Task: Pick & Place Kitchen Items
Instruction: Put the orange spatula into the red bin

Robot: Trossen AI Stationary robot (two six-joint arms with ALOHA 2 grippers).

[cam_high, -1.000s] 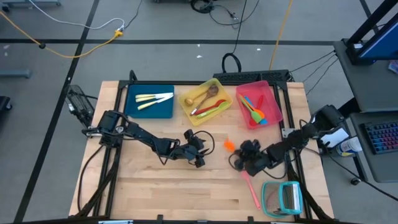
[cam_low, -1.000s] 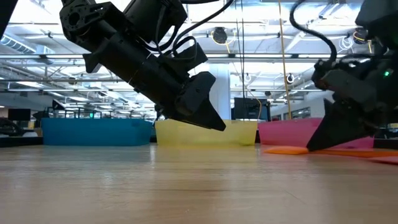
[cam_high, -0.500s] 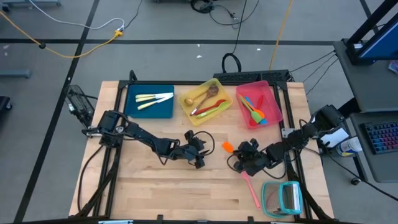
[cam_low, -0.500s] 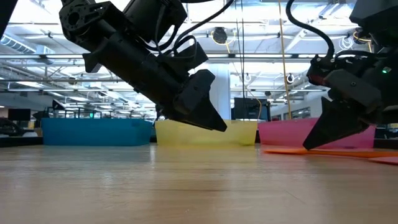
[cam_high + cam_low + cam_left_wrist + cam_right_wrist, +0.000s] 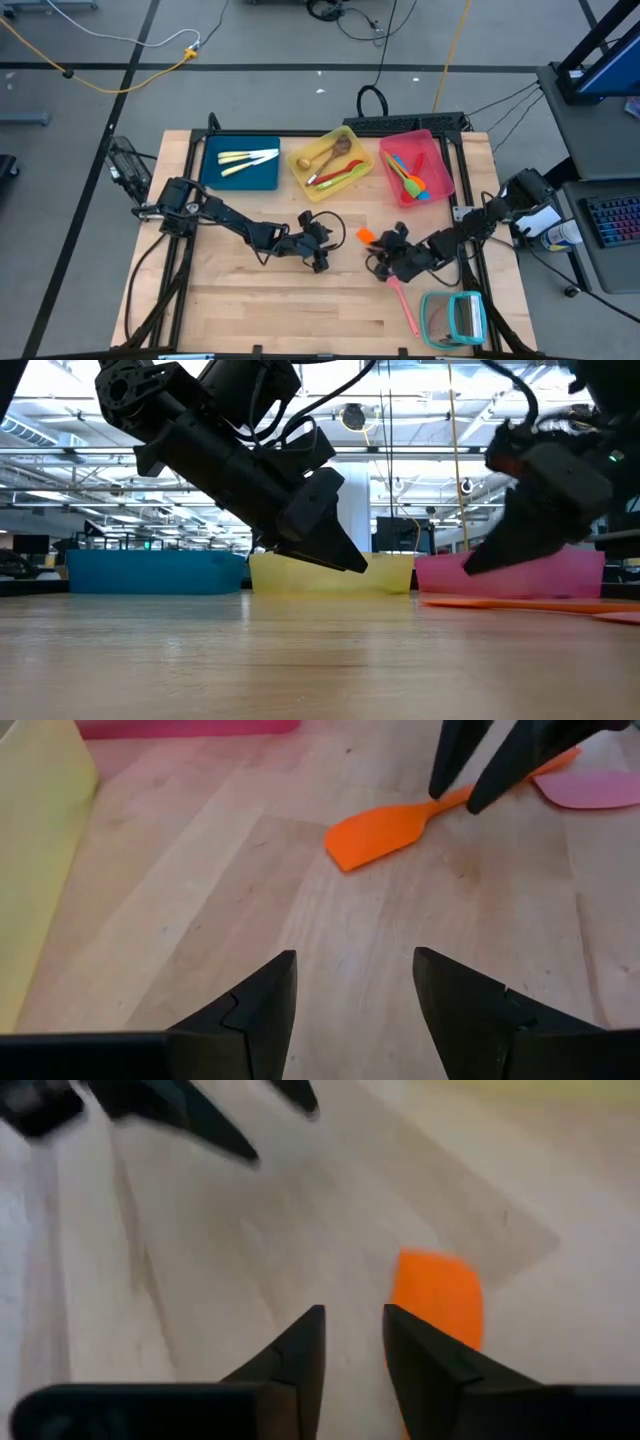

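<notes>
An orange spatula [image 5: 366, 236] lies flat on the wooden table, blade toward the table's left; it also shows in the left wrist view [image 5: 385, 832] and the low view [image 5: 520, 603]. My right gripper [image 5: 385, 245] hangs open just above its handle, clear of it [image 5: 475, 565], with nothing between the fingers [image 5: 352, 1330]. My left gripper [image 5: 322, 250] stands open over bare wood to the spatula's left [image 5: 350, 980], pointing at it. A pink spatula [image 5: 405, 298] lies on the table near the right arm.
Blue tray [image 5: 262, 180] with pale cutlery, yellow tray [image 5: 300, 180] with wooden and red utensils, and pink tray [image 5: 445, 170] with coloured spatulas line the far side. A teal-framed rack [image 5: 455, 318] stands at the near right corner. Bare wood lies along the near side.
My right gripper has opened, let go of the orange spatula's handle and risen off the table while rolling at the wrist. The spatula stays lying where it was.
</notes>
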